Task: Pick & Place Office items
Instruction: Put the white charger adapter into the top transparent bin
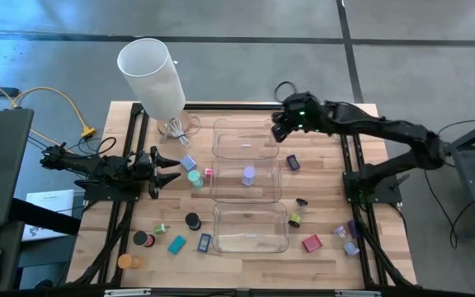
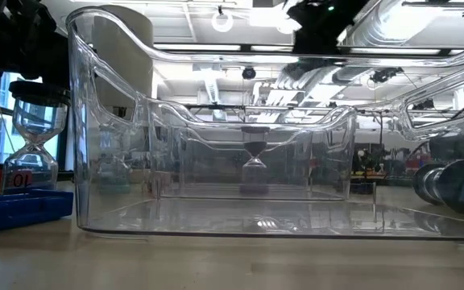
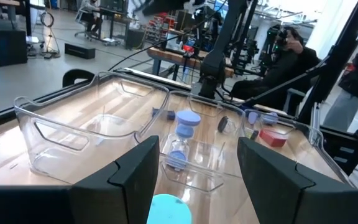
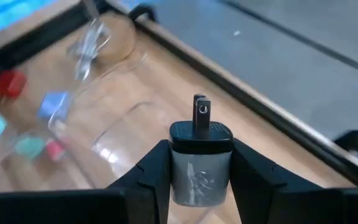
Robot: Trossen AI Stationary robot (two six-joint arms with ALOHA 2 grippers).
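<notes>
Right gripper (image 4: pixel 201 180): clamped on a small grey-and-black plug-in charger with metal prongs (image 4: pixel 200 162), prongs up, carried above the far clear plastic tray (image 1: pixel 243 136), probably for dropping in.

Left gripper (image 1: pixel 165 167): fingers spread, nothing between them, hovering well above the table, just beside a teal short cylinder (image 1: pixel 195 177), likely its next pick.

Middle clear tray (image 1: pixel 225 183): holds a lilac sand timer (image 1: pixel 249 175). Near clear tray (image 1: pixel 250 228): appears bare.

Loose office items: red block (image 1: pixel 312 243), orange cylinder (image 1: pixel 125 261), black cylinder (image 1: pixel 192 221), scattered on the wooden table (image 1: pixel 320 190), well apart.

Clearance: open air above the trays; tall tray walls and a white cylindrical lamp shade (image 1: pixel 152 76) crowd the far left corner.
</notes>
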